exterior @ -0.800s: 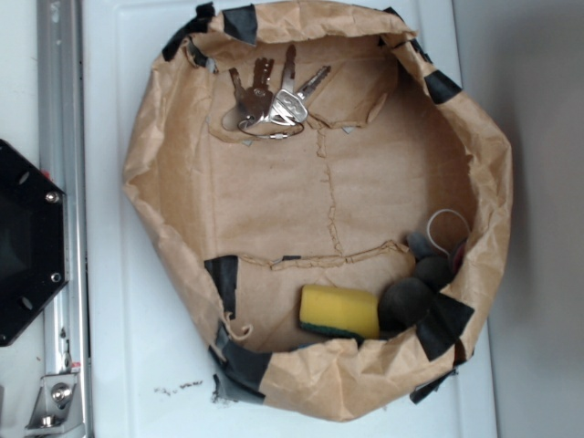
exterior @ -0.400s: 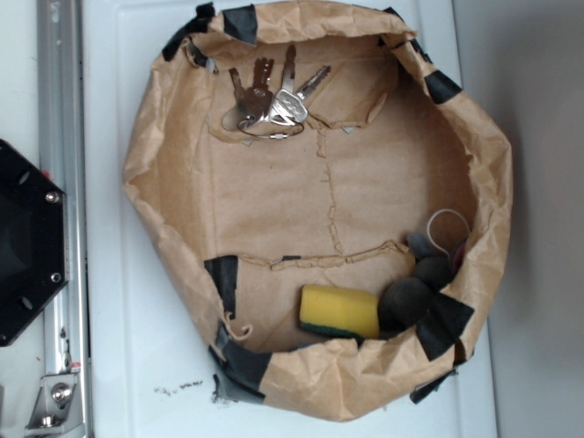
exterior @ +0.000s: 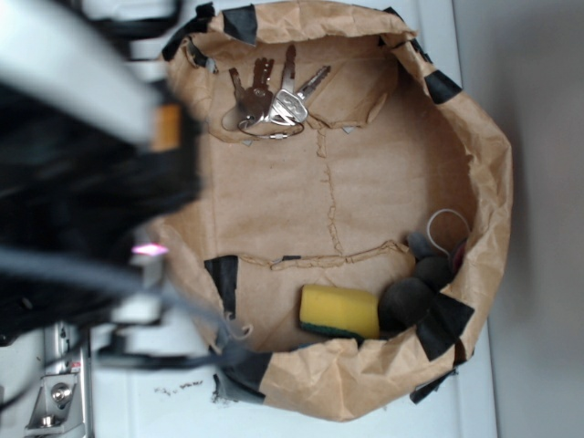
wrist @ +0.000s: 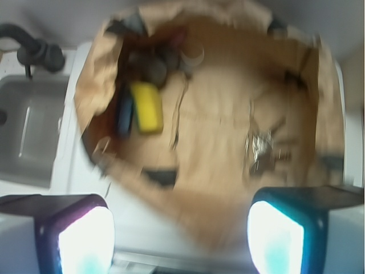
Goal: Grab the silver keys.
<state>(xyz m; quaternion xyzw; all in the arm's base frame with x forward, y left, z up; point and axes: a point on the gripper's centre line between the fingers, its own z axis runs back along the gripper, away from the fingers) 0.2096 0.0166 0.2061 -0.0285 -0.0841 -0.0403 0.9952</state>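
Arm [exterior: 82, 182] now fills the left side, absent 0.4 s ago. Keys [exterior: 269, 102] lie untouched at the paper bin's [exterior: 497, 182] far wall. Gripper [wrist: 181, 240] spread wide, empty (view blurred). Best to centre over the bunch, descend straight, avoid the wall.

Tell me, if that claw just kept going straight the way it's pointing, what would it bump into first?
Probably the brown paper floor of the paper-lined bin, since the open gripper looks down into it. The silver keys lie off to one side. Blur leaves depth unclear.
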